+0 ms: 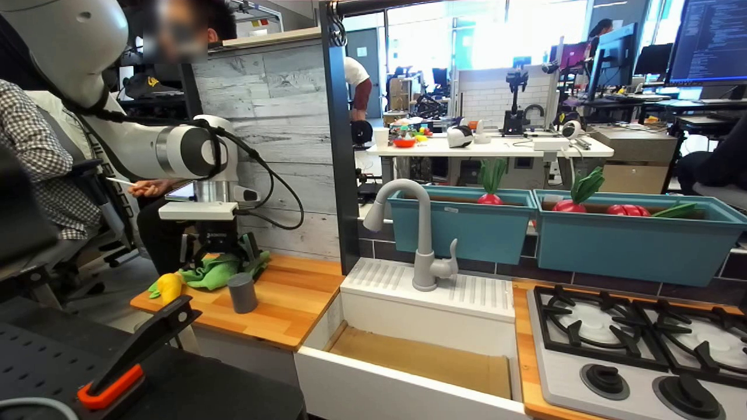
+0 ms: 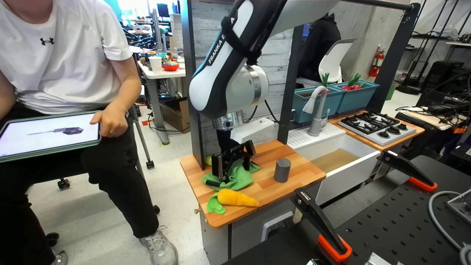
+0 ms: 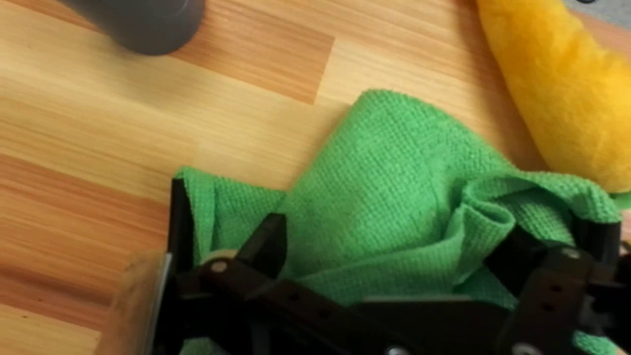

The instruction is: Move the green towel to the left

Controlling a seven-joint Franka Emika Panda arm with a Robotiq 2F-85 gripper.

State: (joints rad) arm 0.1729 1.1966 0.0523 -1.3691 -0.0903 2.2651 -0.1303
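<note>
The green towel [image 2: 241, 177] lies crumpled on the wooden counter in both exterior views [image 1: 211, 275]. In the wrist view the towel [image 3: 379, 167] has a raised fold between the fingers. My gripper [image 2: 235, 162] is over the towel, pointing down, with its fingers wide apart. In the wrist view the gripper [image 3: 394, 246] has one finger on each side of the towel's bunched middle. The fingers are low at the cloth, but whether they press on it I cannot tell. Part of the towel is hidden under the gripper.
A yellow plush carrot [image 2: 237, 198] with green leaves lies beside the towel near the counter's edge. A grey cylinder [image 2: 282, 170] stands on the towel's other side. A wooden wall panel [image 1: 274, 140] rises behind the arm. A white sink [image 1: 408, 373] adjoins the counter [image 1: 286, 297].
</note>
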